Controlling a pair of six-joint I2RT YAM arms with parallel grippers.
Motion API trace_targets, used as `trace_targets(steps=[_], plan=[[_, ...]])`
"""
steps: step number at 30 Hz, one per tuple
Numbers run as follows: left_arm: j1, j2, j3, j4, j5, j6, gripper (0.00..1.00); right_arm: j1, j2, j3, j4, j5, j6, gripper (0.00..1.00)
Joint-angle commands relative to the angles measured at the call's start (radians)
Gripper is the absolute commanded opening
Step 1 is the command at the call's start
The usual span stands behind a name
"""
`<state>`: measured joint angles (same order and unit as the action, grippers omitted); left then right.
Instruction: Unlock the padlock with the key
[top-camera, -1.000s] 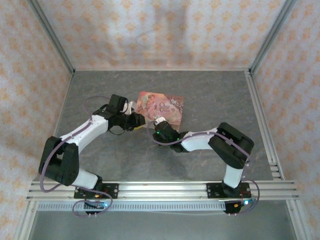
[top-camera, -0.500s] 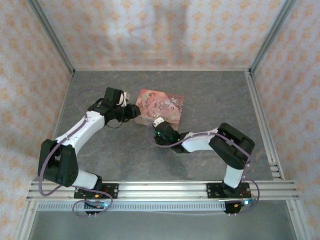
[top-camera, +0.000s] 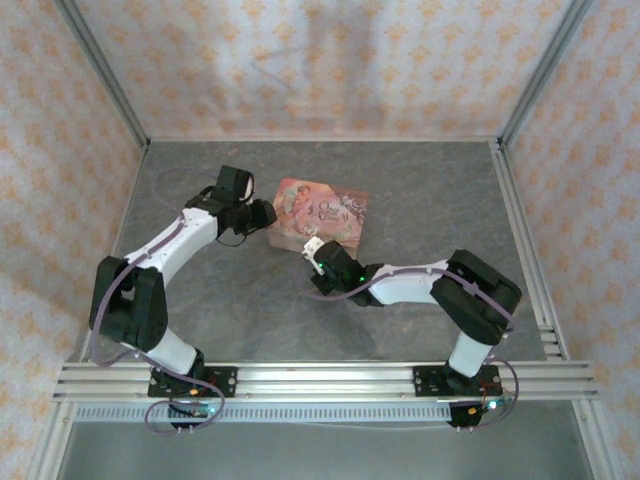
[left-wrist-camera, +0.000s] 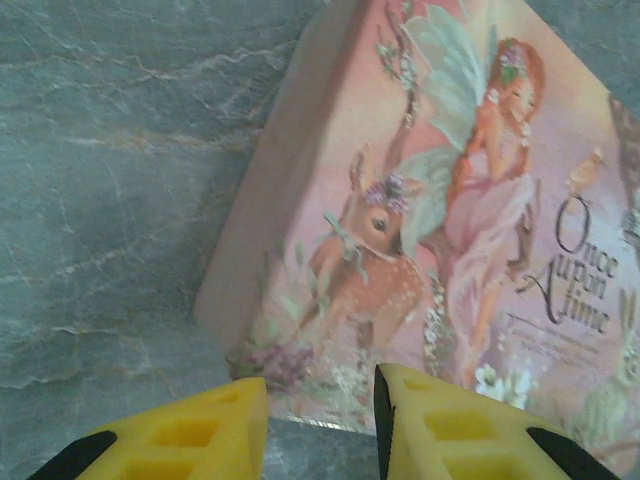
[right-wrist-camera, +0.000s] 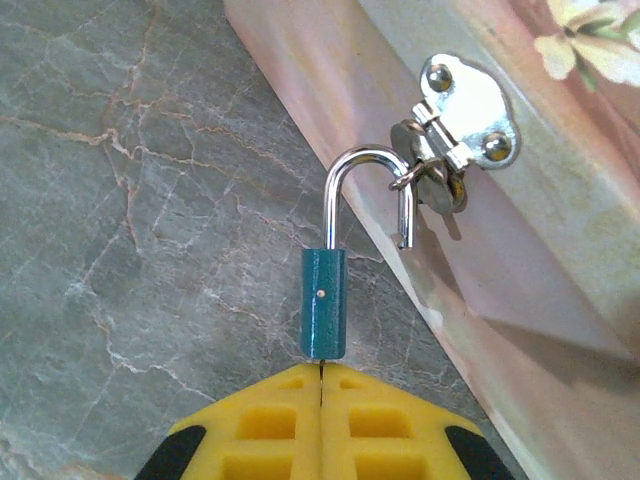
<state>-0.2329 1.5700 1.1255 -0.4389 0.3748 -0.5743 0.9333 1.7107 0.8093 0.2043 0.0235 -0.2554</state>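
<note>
**At the tin's lower edge, the right gripper (right-wrist-camera: 320, 372) is pinching the key in the padlock (right-wrist-camera: 323, 303)**

From the right wrist camera, the yellow fingers are pressing together with no gap between them, clamping the key at the bottom end of the teal body. The padlock is pointing toward 12 o'clock from the jaws. Its shackle (right-wrist-camera: 365, 185) is standing open. One leg is sitting in the body, and the free tip is hanging in the air at 1 o'clock, just beside the metal hasp plate (right-wrist-camera: 465, 110) on the wall of the pink fairy-tale tin (right-wrist-camera: 520, 290). A small metal ring (right-wrist-camera: 408, 178) is hanging there; whether it is looping the shackle I cannot tell.

The overhead camera is placing the arms. The right one is reaching the tin's 6 o'clock edge and the left one its 9 o'clock edge, though the padlock is too small to make out there.

The left wrist camera is showing the left gripper (left-wrist-camera: 320, 400) with its fingers parted moderately. It is holding nothing and hovering at the edge of the printed lid above the grey table (left-wrist-camera: 110, 200).
</note>
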Motion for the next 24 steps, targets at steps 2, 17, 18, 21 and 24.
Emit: trace_targets(steps=[2,17,18,21,24], plan=[[0.01,0.03,0.038,-0.023,-0.084,0.021,0.34,0.007,-0.042,-0.005,-0.012,0.016,-0.129,0.0],[0.013,0.178,0.137,-0.027,-0.128,0.085,0.35,0.01,-0.02,0.009,0.062,0.037,-0.313,0.0],[0.013,0.172,0.134,-0.023,-0.132,0.085,0.37,0.01,-0.022,0.01,0.057,0.036,-0.313,0.0],[0.015,0.167,0.146,-0.046,-0.168,0.099,0.38,0.01,-0.023,0.012,0.057,0.032,-0.309,0.0],[0.017,0.169,0.146,-0.046,-0.169,0.108,0.39,0.009,-0.024,0.008,0.063,0.029,-0.305,0.0]])
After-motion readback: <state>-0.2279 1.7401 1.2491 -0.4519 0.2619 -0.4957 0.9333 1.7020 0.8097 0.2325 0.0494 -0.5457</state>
